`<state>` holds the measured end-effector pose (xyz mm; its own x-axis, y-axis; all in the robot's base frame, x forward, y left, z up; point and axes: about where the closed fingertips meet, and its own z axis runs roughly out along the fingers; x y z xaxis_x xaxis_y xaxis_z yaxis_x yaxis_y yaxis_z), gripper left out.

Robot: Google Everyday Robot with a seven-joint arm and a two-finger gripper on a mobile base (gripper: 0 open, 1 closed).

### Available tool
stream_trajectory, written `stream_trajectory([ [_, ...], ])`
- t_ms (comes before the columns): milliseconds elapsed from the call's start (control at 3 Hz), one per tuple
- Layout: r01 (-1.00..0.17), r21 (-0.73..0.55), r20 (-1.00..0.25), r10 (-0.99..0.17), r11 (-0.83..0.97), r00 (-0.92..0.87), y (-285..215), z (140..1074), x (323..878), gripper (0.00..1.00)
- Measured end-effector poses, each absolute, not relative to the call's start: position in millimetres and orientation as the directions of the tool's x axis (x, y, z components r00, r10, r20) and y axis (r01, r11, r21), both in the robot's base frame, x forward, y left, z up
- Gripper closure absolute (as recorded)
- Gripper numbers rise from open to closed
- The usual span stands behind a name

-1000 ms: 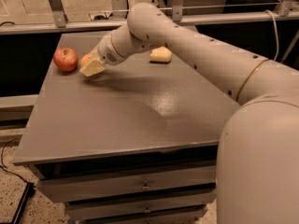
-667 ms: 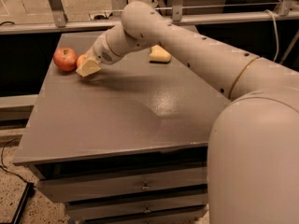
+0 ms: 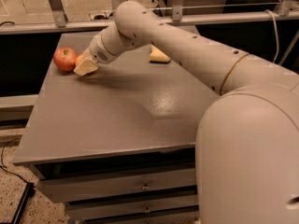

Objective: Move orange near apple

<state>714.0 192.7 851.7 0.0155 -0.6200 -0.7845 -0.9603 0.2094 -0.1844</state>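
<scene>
Camera view: end effector (image 3: 87, 67), orange (image 3: 80, 59) seemingly touching apple (image 3: 64, 58)

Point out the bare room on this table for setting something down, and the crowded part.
Free: the wide front and middle of the table, from the front edge back toward the gripper and sponge. Crowded: the far left corner, where the gripper sits at the orange, right beside the apple.
</scene>
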Motion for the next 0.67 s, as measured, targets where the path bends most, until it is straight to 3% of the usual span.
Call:
stream_trajectory([
  [333,-0.961,-0.184,-0.781,-0.624,0.208,0.014,194.4,850.0,714.8,0.0],
  [667,-0.961,-0.183,-0.781,-0.625,0.207,0.014,194.6,850.0,714.7,0.0],
])
